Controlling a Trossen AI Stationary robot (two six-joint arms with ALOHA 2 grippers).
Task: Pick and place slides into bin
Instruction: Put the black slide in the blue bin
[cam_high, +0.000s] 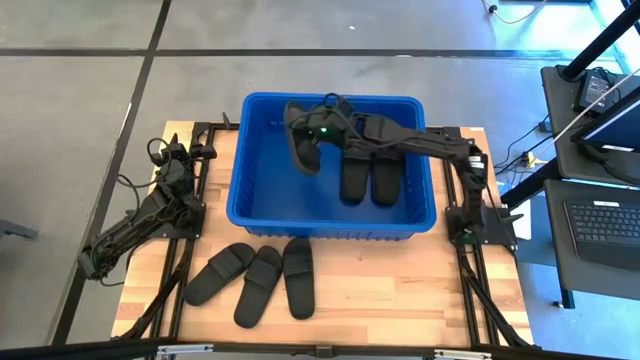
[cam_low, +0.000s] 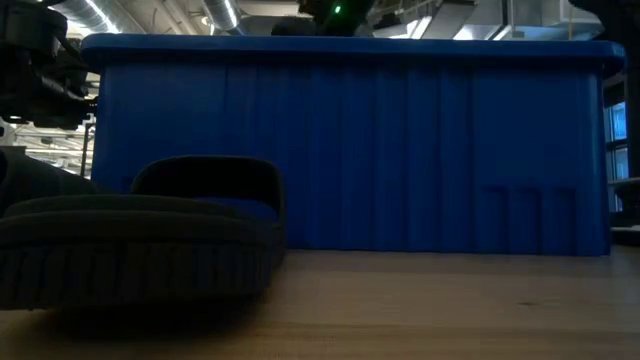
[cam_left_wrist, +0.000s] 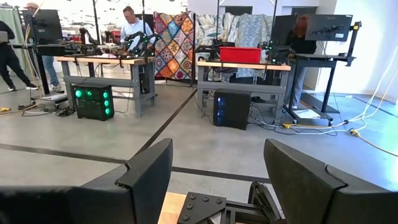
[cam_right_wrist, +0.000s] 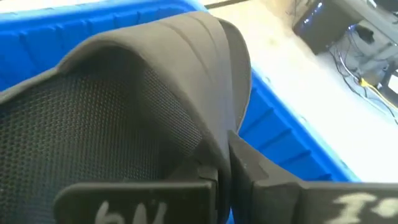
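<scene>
Right end effector, pinching a matte black slide sandal over the large bright blue plastic bin mid-frame, should lower before letting go, beside the two inside.

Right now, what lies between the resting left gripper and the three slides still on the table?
Only bare wooden tabletop and black frame rails, as the high view shows. The left gripper, open, sits beside the bin; the three slides lie in front of it.

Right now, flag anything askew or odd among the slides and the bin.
Nothing damaged. Two slides lie flat inside the bin; the right gripper holds a third tilted above it. Three slides outside fan unevenly on the table.
</scene>
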